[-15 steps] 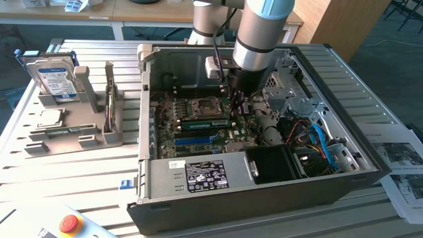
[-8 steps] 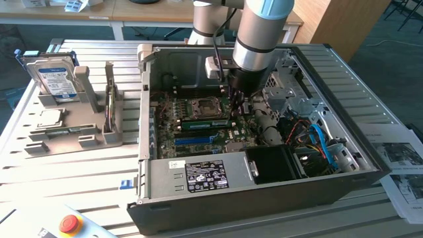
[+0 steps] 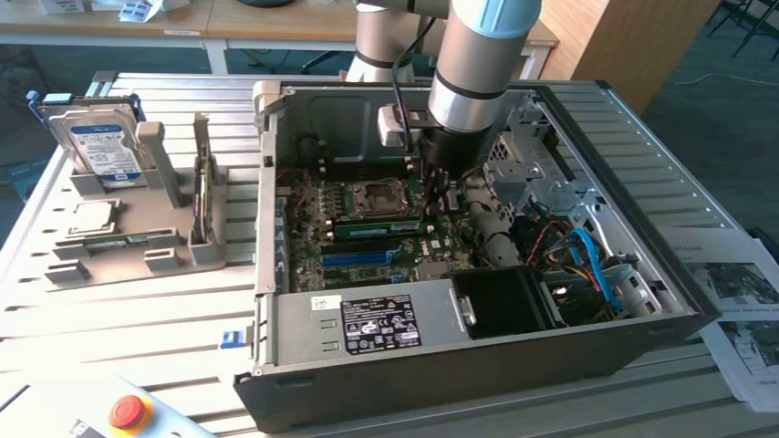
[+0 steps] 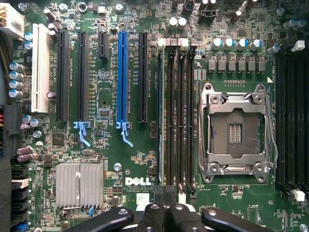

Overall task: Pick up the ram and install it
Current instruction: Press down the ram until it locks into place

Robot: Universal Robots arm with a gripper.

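over the motherboard (image 4: 135,159) printed "dell", beside the blue slot (image 4: 122,77), the closed gripper (image 4: 164,212) hovers empty.

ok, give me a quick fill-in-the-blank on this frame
1. The fingers over the motherboard are ___.
2. The CPU socket is ___.
3. The hard drive stands on the exterior view's ___.
4. The stop button has a ___ cap.
Missing words: shut; empty; left; red.
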